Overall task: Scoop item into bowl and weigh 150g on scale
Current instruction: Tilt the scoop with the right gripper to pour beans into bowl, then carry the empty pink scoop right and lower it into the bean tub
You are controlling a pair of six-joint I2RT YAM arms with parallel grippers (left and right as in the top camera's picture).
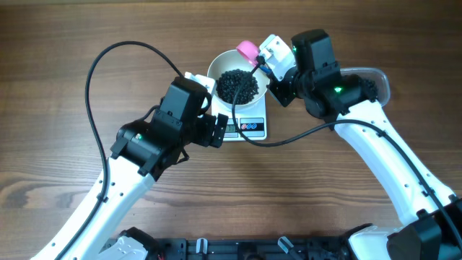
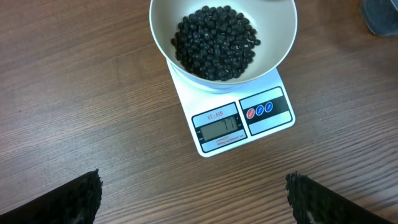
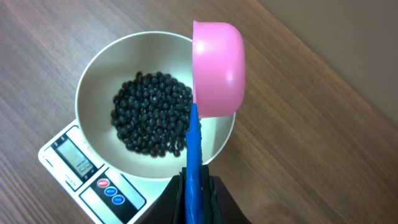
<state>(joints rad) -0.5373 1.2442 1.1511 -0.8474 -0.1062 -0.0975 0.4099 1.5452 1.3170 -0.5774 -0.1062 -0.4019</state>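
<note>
now right fingers (image 3: 212,198) clenched on pink scoop (image 3: 217,68) above bowl (image 3: 93,81) of pellets (image 3: 152,112) on scale (image 3: 68,155); left fingers (image 1: 216,131) released, nearby.

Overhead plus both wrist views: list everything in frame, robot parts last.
pellets: many, black, piled in the bowl
bowl: one, white, sitting on the scale
scale: one, white with grey display and red and blue buttons, mid-table
scoop: one, pink cup on a blue handle, tipped on its side over the bowl's rim
tub: one, clear, mostly hidden under the right arm
table: one, brown wood, under everything
cable: black, looping at the left of the table
left gripper: open, empty, facing the scale's display end
right gripper: shut on the scoop handle
</note>
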